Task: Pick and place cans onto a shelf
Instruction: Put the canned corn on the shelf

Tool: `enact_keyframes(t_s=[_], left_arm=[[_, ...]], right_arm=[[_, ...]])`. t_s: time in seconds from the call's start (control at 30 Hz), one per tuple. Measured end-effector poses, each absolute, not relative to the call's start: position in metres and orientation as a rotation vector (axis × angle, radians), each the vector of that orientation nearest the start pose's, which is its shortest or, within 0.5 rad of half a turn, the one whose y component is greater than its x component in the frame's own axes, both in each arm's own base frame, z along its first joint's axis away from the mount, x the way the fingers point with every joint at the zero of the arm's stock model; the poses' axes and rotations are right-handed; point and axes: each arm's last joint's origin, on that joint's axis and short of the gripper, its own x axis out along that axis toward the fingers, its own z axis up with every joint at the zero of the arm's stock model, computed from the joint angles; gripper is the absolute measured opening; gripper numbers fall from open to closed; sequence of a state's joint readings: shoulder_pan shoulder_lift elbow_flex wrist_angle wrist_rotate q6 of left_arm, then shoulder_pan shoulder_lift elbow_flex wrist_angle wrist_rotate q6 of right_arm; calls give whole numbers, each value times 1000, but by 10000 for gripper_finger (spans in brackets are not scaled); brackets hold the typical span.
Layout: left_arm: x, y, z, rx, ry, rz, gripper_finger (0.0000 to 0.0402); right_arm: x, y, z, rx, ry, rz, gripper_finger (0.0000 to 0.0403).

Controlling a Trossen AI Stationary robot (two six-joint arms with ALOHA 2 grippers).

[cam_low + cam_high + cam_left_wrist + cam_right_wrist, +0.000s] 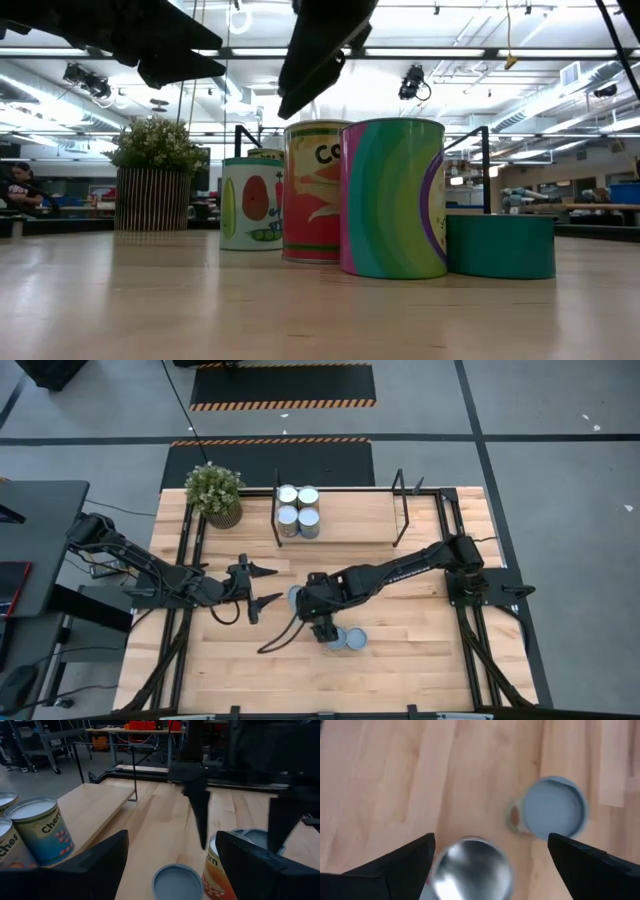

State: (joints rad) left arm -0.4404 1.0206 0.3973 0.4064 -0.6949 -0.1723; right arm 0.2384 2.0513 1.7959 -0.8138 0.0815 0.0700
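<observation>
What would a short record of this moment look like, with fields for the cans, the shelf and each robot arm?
Cans on shelf: four, grouped at its left end
Cans on table: four, near the right gripper; a short teal one is among them
Shelf: low rack at the table's far edge, mostly bare
Right gripper: open, pointing down above the loose cans, holding nothing
Left gripper: open, hovering over the table left of them, empty
Potted plant: far-left corner of the table, beside the shelf
</observation>
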Motion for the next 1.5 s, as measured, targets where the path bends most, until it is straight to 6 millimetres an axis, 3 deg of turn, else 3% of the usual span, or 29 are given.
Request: enact_keyframes(t_s=[0.27,0.67,1.2,1.5], left_arm=[[192,-70,215,-57,161,268,304],[192,-70,213,-52,174,269,304],[192,-70,213,-53,174,269,304],[192,-70,213,-53,174,269,304]], right_arm=[[431,112,231,-166,1103,98,399],[423,98,225,-157,1229,33,394],[421,53,221,-93,1333,-38,326],[408,0,253,-116,1317,-132,328]])
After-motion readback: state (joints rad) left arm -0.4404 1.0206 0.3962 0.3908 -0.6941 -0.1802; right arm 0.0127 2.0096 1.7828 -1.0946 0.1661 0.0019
